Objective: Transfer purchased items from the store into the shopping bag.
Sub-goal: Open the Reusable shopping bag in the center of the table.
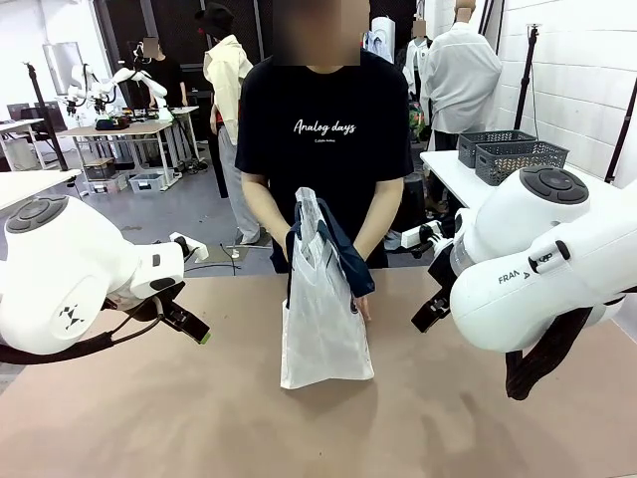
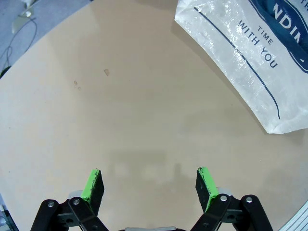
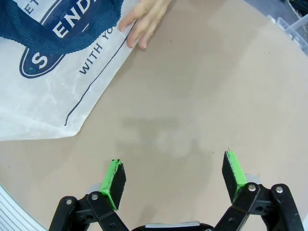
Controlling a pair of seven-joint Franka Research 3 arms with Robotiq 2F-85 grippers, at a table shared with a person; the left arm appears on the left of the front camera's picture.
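One shopping bag (image 1: 323,334), tan table (image 1: 149,418), grey floor (image 1: 189,211)

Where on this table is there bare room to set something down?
Bare table lies between the left pincer and the shopping bag, between bag and right pincer, and along the near edge. Crowded: mid-far edge, where the person's hand touches the bag.

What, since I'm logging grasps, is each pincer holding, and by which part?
Nothing: the left pincer and right pincer hang open above the tan table. A person's hand rests against the translucent white plastic bag with navy handles.
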